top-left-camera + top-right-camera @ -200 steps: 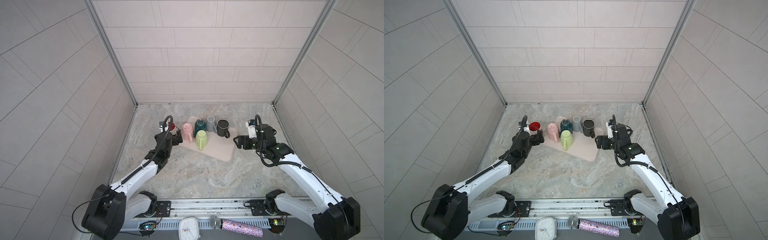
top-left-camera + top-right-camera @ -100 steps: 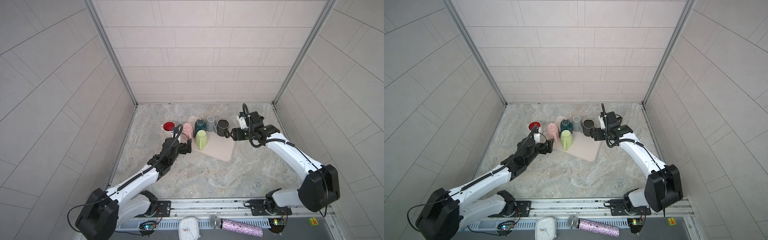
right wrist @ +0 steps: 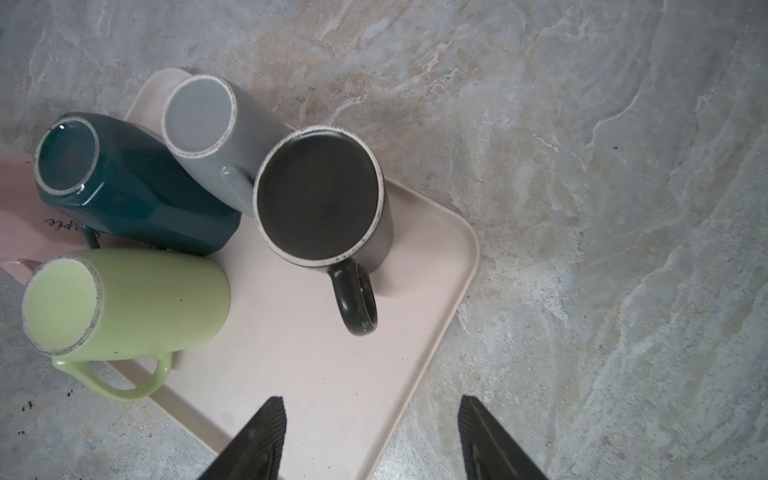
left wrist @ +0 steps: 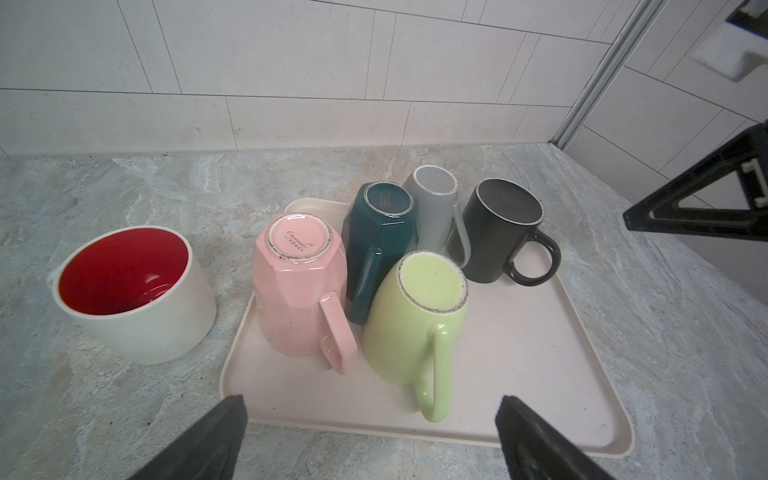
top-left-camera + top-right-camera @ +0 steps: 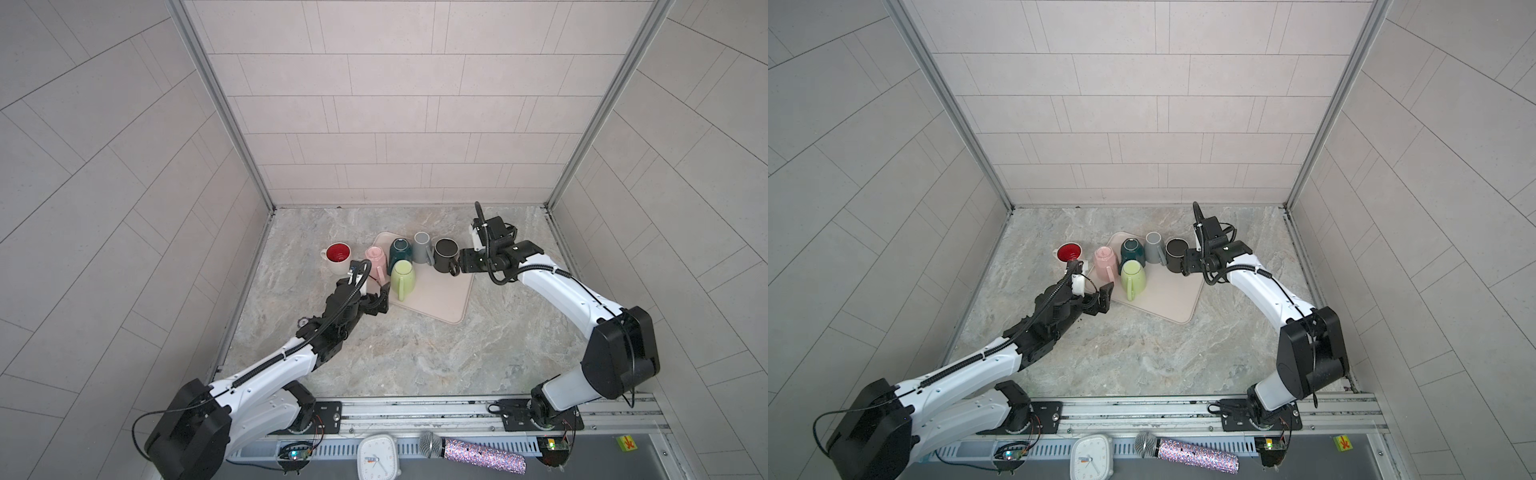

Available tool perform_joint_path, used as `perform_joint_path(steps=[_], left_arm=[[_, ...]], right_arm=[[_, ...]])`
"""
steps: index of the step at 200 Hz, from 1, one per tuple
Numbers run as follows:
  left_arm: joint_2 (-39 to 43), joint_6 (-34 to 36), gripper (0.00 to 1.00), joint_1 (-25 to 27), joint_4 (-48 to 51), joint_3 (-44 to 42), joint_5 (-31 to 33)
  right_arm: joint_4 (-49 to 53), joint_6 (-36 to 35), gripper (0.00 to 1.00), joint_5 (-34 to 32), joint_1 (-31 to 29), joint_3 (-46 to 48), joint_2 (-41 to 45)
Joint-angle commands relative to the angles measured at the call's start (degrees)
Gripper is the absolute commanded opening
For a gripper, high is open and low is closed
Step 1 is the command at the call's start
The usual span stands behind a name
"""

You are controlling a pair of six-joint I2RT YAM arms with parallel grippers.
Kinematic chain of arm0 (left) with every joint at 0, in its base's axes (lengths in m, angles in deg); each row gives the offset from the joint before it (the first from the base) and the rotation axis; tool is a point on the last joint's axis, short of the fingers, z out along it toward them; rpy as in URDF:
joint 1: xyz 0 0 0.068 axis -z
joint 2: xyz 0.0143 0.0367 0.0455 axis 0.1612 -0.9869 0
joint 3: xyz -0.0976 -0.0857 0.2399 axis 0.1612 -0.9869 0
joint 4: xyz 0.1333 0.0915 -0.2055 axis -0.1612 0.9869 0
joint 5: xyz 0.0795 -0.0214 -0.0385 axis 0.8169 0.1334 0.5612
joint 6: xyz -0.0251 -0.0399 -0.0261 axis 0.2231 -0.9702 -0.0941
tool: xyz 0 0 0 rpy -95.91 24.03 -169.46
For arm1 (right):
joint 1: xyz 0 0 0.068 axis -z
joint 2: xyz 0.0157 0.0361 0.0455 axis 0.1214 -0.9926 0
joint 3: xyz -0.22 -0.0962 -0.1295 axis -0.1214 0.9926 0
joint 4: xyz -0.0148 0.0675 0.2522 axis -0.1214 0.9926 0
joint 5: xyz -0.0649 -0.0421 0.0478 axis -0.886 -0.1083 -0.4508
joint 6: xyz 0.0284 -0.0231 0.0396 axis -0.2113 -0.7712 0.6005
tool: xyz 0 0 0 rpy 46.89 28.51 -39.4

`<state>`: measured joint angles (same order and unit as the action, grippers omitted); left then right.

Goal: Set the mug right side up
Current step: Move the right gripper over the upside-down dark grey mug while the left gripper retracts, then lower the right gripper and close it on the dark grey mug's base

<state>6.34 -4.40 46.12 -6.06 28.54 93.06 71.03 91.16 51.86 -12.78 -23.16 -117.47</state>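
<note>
marble counter (image 5: 415, 353) wide around tray (image 5: 440, 299), black mug (image 5: 445, 253) by its far-right edge

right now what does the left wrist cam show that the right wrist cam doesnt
Only the left wrist view: the red-lined white mug upright on the counter beside the tray, the whole pink mug, the tiled wall and the open left gripper.
Only the right wrist view: both jaws of the open right gripper, with nothing between them.
Both: the tray with the green mug, teal mug, grey mug and black mug, all bottom up. The right wrist view catches just a sliver of the pink mug.
</note>
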Motion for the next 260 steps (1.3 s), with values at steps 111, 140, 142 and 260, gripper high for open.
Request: perform_joint_path(steps=[111,140,142,260], left_arm=[[-0.5,-0.2,1.00,0.2,-4.6,-1.7,-1.2],[-0.8,-0.2,1.00,0.2,-4.8,-1.7,-1.1],[-0.8,-0.2,1.00,0.2,-4.8,-1.7,-1.2],[-1.3,-0.8,1.00,0.2,-4.5,-1.3,-1.0]], right_arm=[[7.8,-2.1,0.48,-3.6,-4.1,-11.7,-15.4],[7.9,-2.2,0.47,-4.2,-4.3,-12.5,-16.9],[7.9,-2.2,0.47,-4.2,-4.3,-12.5,-17.0],[10.1,-2.2,0.41,-9.5,-4.4,-19.0,-23.8]])
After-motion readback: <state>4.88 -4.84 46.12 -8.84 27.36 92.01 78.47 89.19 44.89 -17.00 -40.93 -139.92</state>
